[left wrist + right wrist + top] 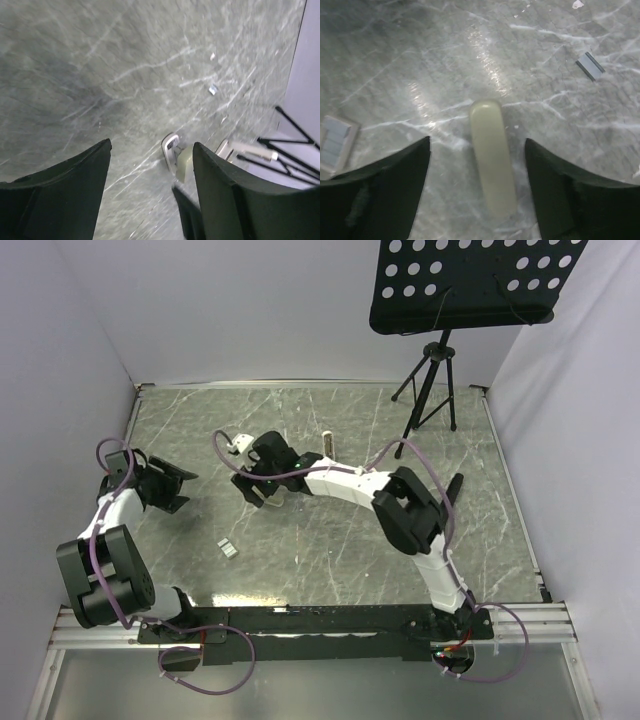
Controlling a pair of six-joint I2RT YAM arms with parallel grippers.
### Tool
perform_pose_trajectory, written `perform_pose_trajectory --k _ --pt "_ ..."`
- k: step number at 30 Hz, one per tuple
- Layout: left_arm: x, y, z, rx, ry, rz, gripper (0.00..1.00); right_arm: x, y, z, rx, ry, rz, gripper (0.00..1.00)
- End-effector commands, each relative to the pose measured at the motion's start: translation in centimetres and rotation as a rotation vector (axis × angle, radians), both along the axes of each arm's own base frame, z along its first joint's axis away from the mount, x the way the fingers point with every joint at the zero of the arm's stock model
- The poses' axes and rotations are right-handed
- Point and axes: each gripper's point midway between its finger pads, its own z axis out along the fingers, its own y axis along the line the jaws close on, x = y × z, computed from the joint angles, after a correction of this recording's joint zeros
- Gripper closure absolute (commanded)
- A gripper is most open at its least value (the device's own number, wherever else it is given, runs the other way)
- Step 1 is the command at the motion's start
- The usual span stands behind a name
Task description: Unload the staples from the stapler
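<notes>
Two black fingers of the right gripper (477,145) stand spread with nothing held, one on each side of the stapler (492,157). It lies flat on the marble table (395,60), rounded end pointing away from the wrist. The fingers face its long sides, so the line-up looks right. Judgement: the grasp is the step in hand. Come straight down and close across the narrow width near mid-length, not on the rounded tip, since smooth plastic may squirt out. Height above the stapler: cannot tell. The staples (590,66), one short strip, lie beyond and right of the stapler, well apart. A grey framed piece (335,142) lies left of the stapler, outside the finger.

Left wrist: the left gripper (152,145) is likewise spread and empty. A cream end that I take for the stapler shows just past its fingers, with the legs of the tripod stand (290,145) beyond the stapler.

Top view: the stapler is partly hidden beneath the right gripper (258,490).
- The left gripper (172,485) sits left of the stapler, near but apart.
- The staples are on the stapler's base side.
- The tripod stand is far and right of the stapler, well apart.
- The walls (60,340) stand well away from the stapler.

Judgement: the tightest side is toward the left gripper, so lift upward rather than leftward.
</notes>
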Motion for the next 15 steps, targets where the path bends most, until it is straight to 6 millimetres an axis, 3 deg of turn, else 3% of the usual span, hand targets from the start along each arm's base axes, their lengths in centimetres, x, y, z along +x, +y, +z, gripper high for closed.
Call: perform_pose_trajectory --k 1,5,9,11,15 --pt "0.2 -0.4 0.9 0.025 -0.072 -0.083 0.3 1.9 1.3 0.4 0.001 -0.053 0.028 0.24" --pt "-0.5 -0.8 0.0 0.017 -0.059 -0.099 0.3 2.0 2.0 -1.2 -0.026 -0.064 0.038 0.35" --pt "-0.9 -1.7 -0.4 -0.001 -0.083 -0.148 0.32 2.5 1.9 -0.8 -0.039 -0.112 0.019 0.73" --pt "-1.1 -2.3 -0.4 -0.01 -0.109 -0.191 0.35 2.7 1.4 1.1 -0.019 -0.16 0.003 0.88" --pt "-1.1 -5.4 2.0 -0.05 -0.269 -0.384 0.41 1.2 0.0 6.0 0.061 -0.228 0.035 1.0"
